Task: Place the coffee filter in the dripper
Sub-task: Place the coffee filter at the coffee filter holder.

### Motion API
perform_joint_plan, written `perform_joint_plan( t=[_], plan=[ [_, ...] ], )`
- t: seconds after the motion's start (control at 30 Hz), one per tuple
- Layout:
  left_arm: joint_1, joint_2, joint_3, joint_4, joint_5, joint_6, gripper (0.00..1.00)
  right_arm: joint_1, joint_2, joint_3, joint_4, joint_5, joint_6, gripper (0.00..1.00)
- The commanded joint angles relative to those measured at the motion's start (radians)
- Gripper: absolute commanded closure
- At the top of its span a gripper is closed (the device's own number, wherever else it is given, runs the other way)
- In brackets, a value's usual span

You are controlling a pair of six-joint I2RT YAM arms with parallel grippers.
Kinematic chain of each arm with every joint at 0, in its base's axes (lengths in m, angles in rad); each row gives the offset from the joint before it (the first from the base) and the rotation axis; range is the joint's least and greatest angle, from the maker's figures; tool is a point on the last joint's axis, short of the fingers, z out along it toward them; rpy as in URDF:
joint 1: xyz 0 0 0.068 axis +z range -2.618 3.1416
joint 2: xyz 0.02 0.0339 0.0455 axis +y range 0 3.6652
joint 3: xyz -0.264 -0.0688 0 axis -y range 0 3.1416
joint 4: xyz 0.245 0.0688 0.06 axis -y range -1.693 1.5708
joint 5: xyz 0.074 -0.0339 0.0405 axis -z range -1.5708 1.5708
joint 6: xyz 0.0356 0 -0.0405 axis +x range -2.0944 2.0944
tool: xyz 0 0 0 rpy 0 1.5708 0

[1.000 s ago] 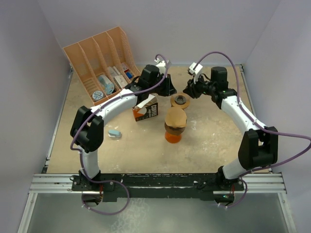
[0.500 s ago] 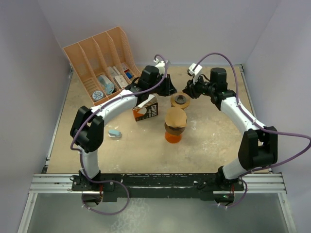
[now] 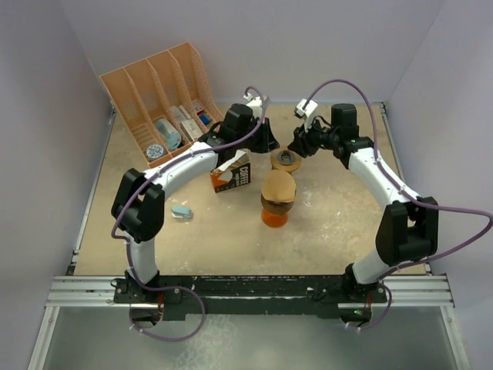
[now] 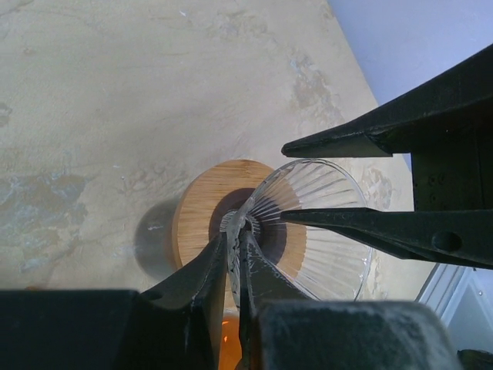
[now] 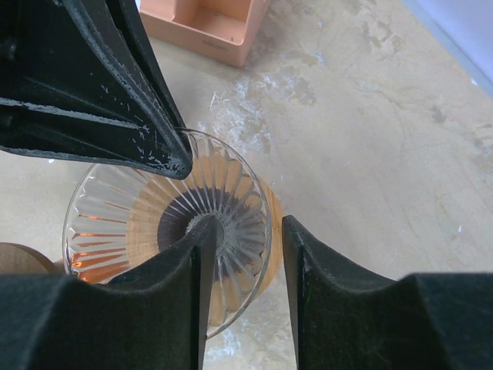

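**Coffee filter [image 3: 278, 186] not yet in dripper [image 3: 286, 160]**

The left hand [image 4: 236, 239] is clenched on the dripper's glass rim. The coffee filter sits nearby atop an orange cup [image 3: 274, 216]. The right hand [image 5: 248, 231] straddles that rim, released.

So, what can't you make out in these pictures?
Top view: the dripper is too small to show any grip.
Top view: the contents of the organizer are too small to identify.
Left wrist view: the left fingers hide the dripper's near rim.
Right wrist view: the right fingers hide its near rim, the left fingers its upper-left rim.
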Motion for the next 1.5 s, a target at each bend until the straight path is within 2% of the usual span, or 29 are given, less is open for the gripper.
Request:
perform_joint_plan(
  t=[0.0, 0.27, 0.6, 0.77, 1.0, 1.17, 1.47],
  plan=[
    [0.009, 0.057, 0.016, -0.265, -0.093, 0.071, 0.96, -0.017, 0.041, 0.072, -0.2, 0.001, -0.03, 0.57],
    [0.01, 0.058, 0.127, -0.291, -0.074, 0.057, 0.86, -0.017, 0.052, 0.183, -0.257, -0.021, -0.012, 0.47],
    [0.015, 0.081, 0.246, -0.318, -0.069, 0.041, 0.72, -0.017, 0.044, 0.25, -0.283, -0.014, 0.003, 0.41],
    [0.022, 0.079, 0.271, -0.315, -0.06, 0.033, 0.68, -0.017, 0.039, 0.26, -0.284, -0.006, 0.008, 0.42],
    [0.022, 0.064, 0.282, -0.305, -0.042, 0.023, 0.64, -0.019, 0.031, 0.234, -0.279, 0.0, 0.013, 0.53],
    [0.022, 0.05, 0.258, -0.288, -0.022, 0.015, 0.65, -0.019, 0.018, 0.213, -0.271, 0.004, 0.017, 0.55],
    [0.022, 0.07, 0.247, -0.264, -0.001, 0.0, 0.82, -0.02, 0.016, 0.164, -0.237, 0.03, 0.015, 0.63]
  ],
)
